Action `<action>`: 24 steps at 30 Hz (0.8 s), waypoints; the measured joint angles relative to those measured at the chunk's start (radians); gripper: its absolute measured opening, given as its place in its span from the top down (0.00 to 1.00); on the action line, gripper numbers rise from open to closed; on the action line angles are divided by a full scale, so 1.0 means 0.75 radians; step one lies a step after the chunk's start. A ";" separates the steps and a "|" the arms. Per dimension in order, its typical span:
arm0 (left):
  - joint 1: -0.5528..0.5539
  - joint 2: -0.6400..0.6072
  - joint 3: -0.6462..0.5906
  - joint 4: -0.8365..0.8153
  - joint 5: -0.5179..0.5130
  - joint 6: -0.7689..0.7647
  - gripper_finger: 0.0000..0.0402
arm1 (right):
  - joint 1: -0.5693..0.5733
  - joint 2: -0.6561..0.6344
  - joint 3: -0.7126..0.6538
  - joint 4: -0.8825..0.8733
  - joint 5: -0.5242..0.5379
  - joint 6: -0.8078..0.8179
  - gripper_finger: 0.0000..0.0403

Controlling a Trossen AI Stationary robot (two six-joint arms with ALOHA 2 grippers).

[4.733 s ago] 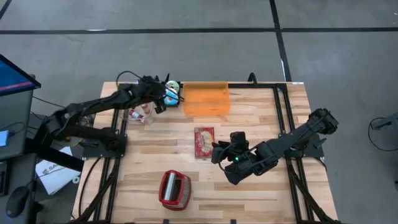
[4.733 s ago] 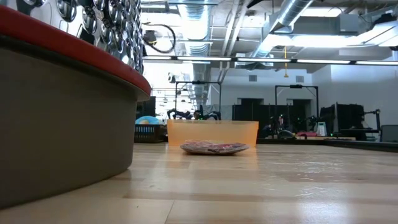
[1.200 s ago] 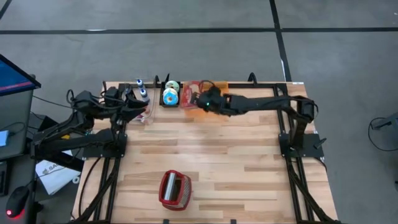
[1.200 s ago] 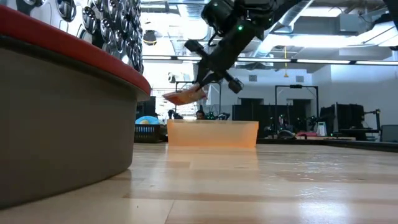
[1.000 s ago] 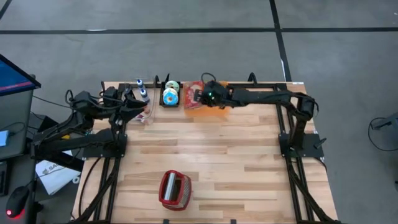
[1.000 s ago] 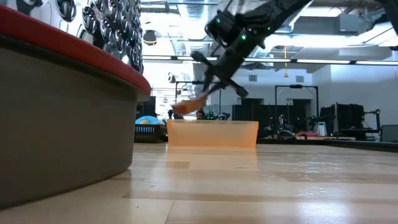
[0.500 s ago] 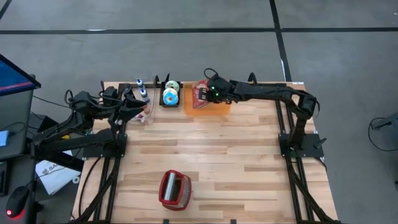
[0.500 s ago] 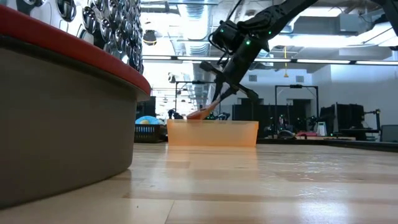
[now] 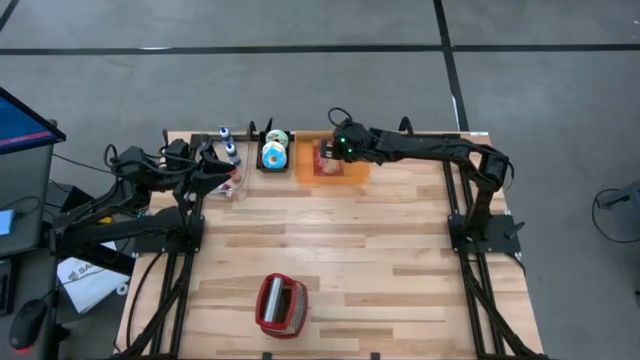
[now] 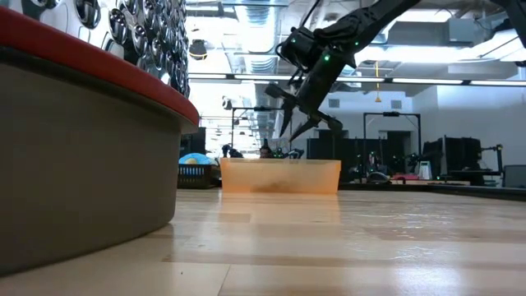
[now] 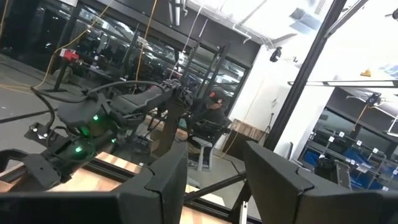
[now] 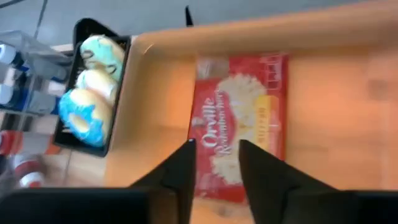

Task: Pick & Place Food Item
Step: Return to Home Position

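R gripper [image 12: 214, 148] hangs over orange bin [image 12: 336, 93] at table's [image 9: 350, 260] far edge, fingers spread, gripping nothing. Popcorn bag [image 12: 239, 124] lies flat inside that bin, right under the fingers. Black bin [image 12: 93, 28] w/ 3 donuts [image 12: 93, 81] sits touching it. L gripper [image 11: 214, 149] waits at far-left corner, fingers apart, empty.

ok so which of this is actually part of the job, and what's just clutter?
Job: popcorn bag, lying in the orange bin; donuts in the black bin; right hand, open above the orange bin; left hand, open, at the table's left edge.
Lying about: red basket; small bottles; monitor.
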 joint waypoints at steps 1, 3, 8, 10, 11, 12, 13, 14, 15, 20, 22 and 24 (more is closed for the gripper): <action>0.000 0.000 0.000 0.001 0.000 0.001 0.62 | 0.001 0.000 0.000 -0.001 0.011 -0.014 0.71; 0.000 0.000 0.000 0.003 0.003 0.015 0.62 | 0.004 -0.007 0.000 -0.007 0.025 -0.063 0.64; 0.005 -0.011 0.000 -0.057 0.002 0.164 0.62 | 0.051 -0.067 0.001 -0.112 0.033 -0.168 0.52; 0.020 -0.064 0.010 -0.233 -0.003 0.247 0.62 | 0.087 -0.106 0.000 -0.201 0.058 -0.203 0.50; 0.028 -0.098 0.022 -0.340 -0.005 0.294 0.62 | 0.114 -0.128 -0.001 -0.240 0.081 -0.219 0.49; 0.035 -0.143 0.035 -0.440 -0.014 0.342 0.62 | 0.146 -0.151 -0.002 -0.258 0.106 -0.234 0.48; 0.041 -0.192 0.046 -0.529 -0.041 0.387 0.62 | 0.177 -0.178 -0.016 -0.259 0.124 -0.248 0.48; 0.043 -0.245 0.048 -0.618 -0.077 0.425 0.62 | 0.209 -0.206 -0.039 -0.257 0.138 -0.255 0.48; 0.044 -0.304 0.045 -0.712 -0.119 0.445 0.62 | 0.239 -0.238 -0.069 -0.245 0.146 -0.254 0.48; 0.044 -0.582 -0.121 -0.730 -0.256 0.355 0.62 | 0.374 -0.406 -0.273 -0.131 0.255 -0.102 0.48; 0.043 -0.578 -0.230 -0.621 -0.285 0.341 0.62 | 0.427 -0.475 -0.357 -0.048 0.291 -0.057 0.49; 0.037 -0.498 -0.329 -0.394 -0.288 0.349 0.62 | 0.474 -0.529 -0.422 0.022 0.295 -0.027 0.50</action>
